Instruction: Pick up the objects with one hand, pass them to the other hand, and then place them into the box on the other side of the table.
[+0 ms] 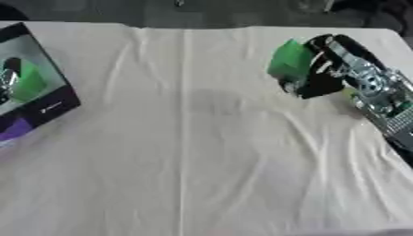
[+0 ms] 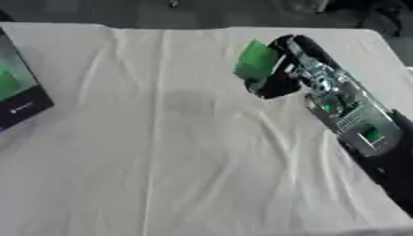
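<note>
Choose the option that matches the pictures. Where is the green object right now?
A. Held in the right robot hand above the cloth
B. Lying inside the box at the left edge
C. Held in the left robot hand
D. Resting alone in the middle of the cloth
A: the green object sits in the curled fingers of the right robot hand, which reaches in from the right over the white cloth.

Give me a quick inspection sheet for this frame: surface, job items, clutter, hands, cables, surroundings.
Surface: table under a creased white cloth.
Job's things: green object at the right hand; box, open with a dark rim, at the table's left edge.
Clutter: nothing seen.
Hands: right hand reaches in from the right, fingers curled round the green object; left hand partly in view at the left edge.
Cables: nothing seen.
Surroundings: dark floor beyond the far edge; details unclear.
</note>
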{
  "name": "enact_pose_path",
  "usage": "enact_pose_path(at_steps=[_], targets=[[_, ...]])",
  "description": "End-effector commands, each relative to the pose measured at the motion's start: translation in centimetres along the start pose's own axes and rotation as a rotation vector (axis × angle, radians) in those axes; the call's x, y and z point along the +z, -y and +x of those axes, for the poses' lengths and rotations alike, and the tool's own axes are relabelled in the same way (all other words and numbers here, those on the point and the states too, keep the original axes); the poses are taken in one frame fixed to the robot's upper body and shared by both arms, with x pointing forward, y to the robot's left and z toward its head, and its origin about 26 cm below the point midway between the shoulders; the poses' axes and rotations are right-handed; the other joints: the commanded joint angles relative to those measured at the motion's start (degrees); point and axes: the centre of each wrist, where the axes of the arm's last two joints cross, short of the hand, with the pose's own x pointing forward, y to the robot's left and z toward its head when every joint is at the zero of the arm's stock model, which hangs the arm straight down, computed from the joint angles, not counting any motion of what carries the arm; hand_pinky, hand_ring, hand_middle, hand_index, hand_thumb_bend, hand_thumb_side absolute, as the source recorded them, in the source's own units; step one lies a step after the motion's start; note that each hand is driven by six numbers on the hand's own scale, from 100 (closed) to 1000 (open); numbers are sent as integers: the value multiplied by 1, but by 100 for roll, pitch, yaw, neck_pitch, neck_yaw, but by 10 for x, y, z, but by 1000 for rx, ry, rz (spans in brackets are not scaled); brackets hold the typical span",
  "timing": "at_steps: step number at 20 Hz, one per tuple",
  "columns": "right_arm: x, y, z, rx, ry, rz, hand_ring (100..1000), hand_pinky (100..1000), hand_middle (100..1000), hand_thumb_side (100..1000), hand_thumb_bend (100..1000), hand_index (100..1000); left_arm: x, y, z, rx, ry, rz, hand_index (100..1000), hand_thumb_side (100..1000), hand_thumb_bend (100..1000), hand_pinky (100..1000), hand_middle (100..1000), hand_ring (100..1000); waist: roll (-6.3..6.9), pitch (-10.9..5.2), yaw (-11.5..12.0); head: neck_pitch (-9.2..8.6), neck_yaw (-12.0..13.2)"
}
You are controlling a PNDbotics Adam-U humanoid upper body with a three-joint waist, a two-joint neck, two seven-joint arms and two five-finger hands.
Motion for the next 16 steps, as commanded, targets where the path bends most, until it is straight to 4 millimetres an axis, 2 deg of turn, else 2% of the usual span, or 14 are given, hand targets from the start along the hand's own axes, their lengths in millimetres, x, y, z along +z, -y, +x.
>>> enact_pose_path(at_steps=[1,9,16], targets=[[3,-5,12,-89,73,-32,562,460,561,100,393,552,-3,-15,12,10,61,14,732,549,374,910,665,646,96,-106,22,-9,6],[4,-23,24,-211,155,-15,559,461,565,100,403,551,-3,-23,34,78,164,-31,732,562,376,903,661,639,127,-128,95,-9,13],[-3,-40,28,-314,235,-22,557,463,564,100,405,548,2,-33,64,114,321,-158,755,553,390,897,696,652,160,-151,137,-9,26]])
